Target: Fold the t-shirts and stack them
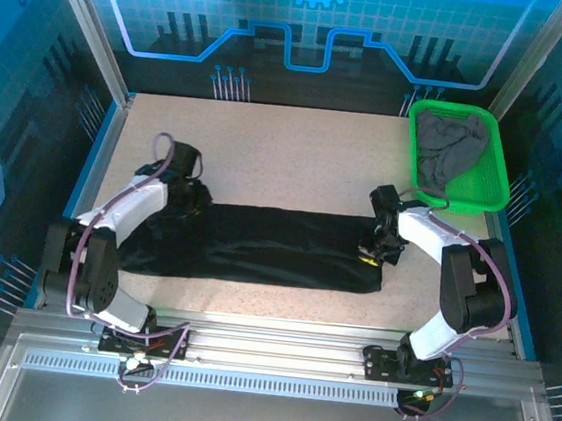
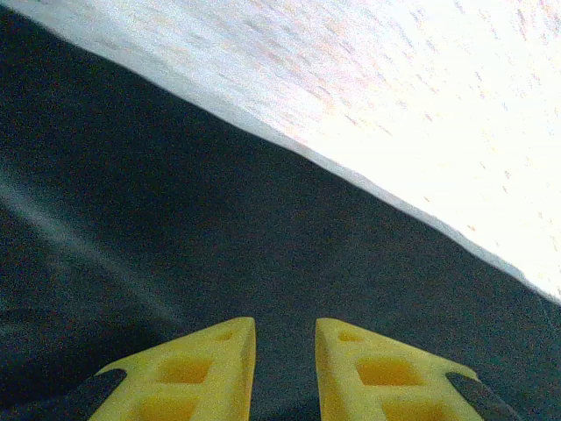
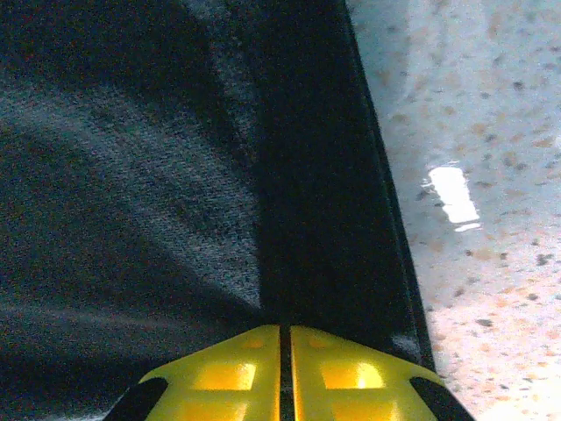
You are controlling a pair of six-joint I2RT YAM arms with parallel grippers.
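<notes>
While your black t-shirt (image 1: 267,246) lies folded into a long strip across the middle of the counter (image 1: 297,152), your left hand (image 2: 285,326) is over its left end, fingers slightly spread. Your right hand (image 3: 285,329) sits at the strip's right edge, fingers pressed together; whether cloth is caught between them, you cannot tell. The dark grey t-shirt (image 1: 448,148) lies crumpled in the green basket (image 1: 500,168), far right corner.

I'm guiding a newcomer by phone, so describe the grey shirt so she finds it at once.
Start at the table and look to its far right corner, where a green basket sits. The grey shirt lies crumpled inside it. Unlike the black shirt, folded into a long strip mid-table, it is bunched and lighter.
</notes>
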